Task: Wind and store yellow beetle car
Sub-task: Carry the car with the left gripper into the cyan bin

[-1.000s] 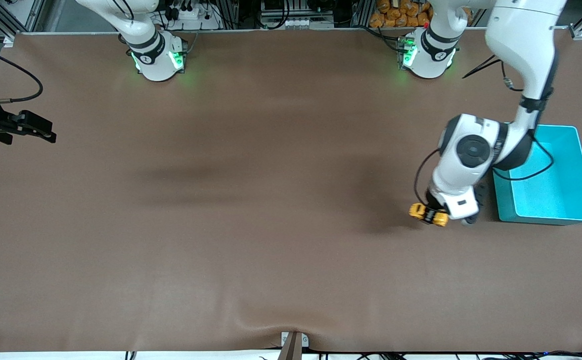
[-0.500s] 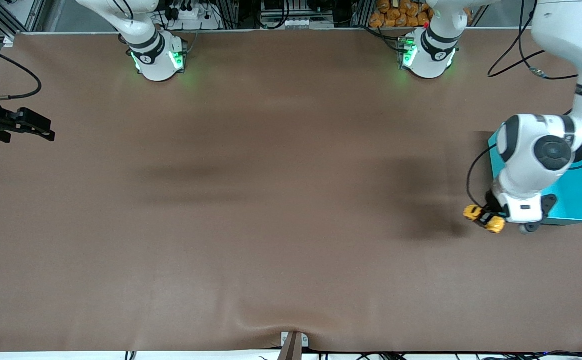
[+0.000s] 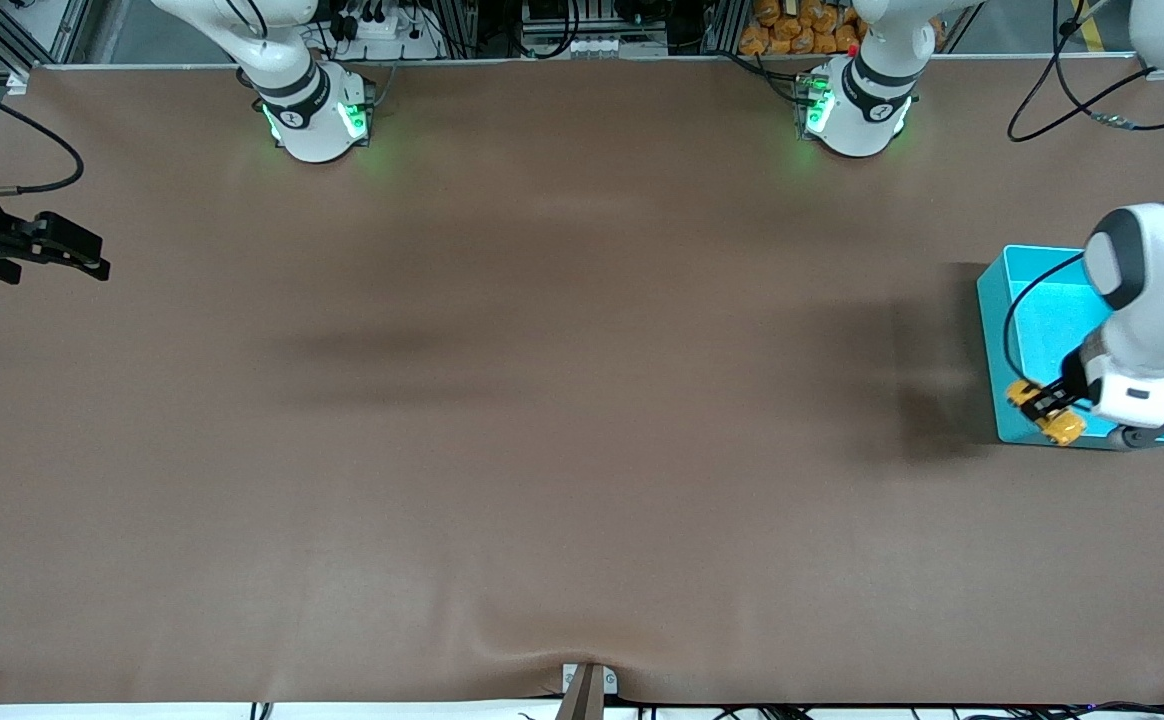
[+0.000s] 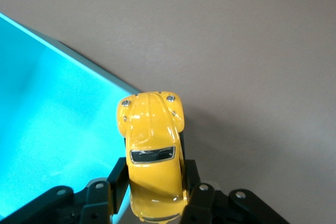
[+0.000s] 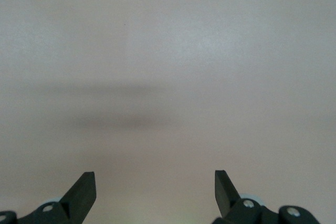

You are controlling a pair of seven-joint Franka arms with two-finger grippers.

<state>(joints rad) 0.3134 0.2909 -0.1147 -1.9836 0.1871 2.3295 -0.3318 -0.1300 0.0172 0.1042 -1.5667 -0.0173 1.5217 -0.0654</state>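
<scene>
Front view first: the left hand (image 3: pixel 1050 408) hangs over the teal bin (image 3: pixel 1042 300), at the bin's corner nearest the camera, clamped on the yellow beetle car (image 3: pixel 1045 412), which is up in the air over the bin's rim. The bin sits on the brown surface (image 3: pixel 542 400) at the left arm's end. The right hand (image 3: pixel 62 250) waits at the right arm's end, well apart from the bin. Over to the left wrist view, and here's what the front misses: the car (image 4: pixel 153 156) seen from its roof, dark window showing, black fingers (image 4: pixel 202 203) pressed on both flanks, the bin's teal floor (image 4: pixel 47 129) under one side of it and bare surface under the other. The right wrist view shows the right hand (image 5: pixel 155 192) spread apart over plain surface (image 5: pixel 168 77). No readable writing in any view.
</scene>
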